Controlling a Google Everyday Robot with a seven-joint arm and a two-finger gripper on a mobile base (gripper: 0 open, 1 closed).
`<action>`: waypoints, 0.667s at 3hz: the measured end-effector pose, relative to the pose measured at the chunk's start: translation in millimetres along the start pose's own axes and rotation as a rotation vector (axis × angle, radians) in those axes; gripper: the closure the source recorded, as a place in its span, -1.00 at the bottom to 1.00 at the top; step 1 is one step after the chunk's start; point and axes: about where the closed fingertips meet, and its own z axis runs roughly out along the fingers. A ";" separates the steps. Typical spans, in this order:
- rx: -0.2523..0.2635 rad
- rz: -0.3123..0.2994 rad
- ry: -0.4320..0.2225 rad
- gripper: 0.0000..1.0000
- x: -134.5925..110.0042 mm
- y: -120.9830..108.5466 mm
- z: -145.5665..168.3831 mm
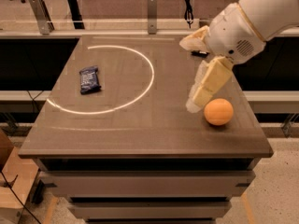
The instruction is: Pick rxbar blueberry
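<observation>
- The rxbar blueberry (89, 79) lies flat on the left half of the table (140, 134). It sits in the left part of the pale ring (153, 76) marked on the top, with its long side running roughly away from the camera.
- By its look the bar is light and thin: a fairly firm slab in a glossy navy wrapper that will probably be slippery and crinkle under pressure. It lies low on the surface, so there is little height to catch.
- The best hold seems to be across its short width near the middle, coming straight down. The crimped ends would likely fold or slip.
- The pincer (194, 104) hangs over the right half of the table, pointing downward. It is just beside the orange and well apart from the bar. It is open, and nothing shows in it.
- The orange (218, 111) rests on the right side, towards the front edge.
- A small dark item (200, 53) lies at the far edge, mostly hidden behind the arm.
</observation>
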 end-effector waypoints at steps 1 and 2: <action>0.010 -0.004 -0.069 -1.00 -19.5 -21.4 26.9; 0.032 -0.016 -0.134 -1.00 -39.2 -55.0 58.6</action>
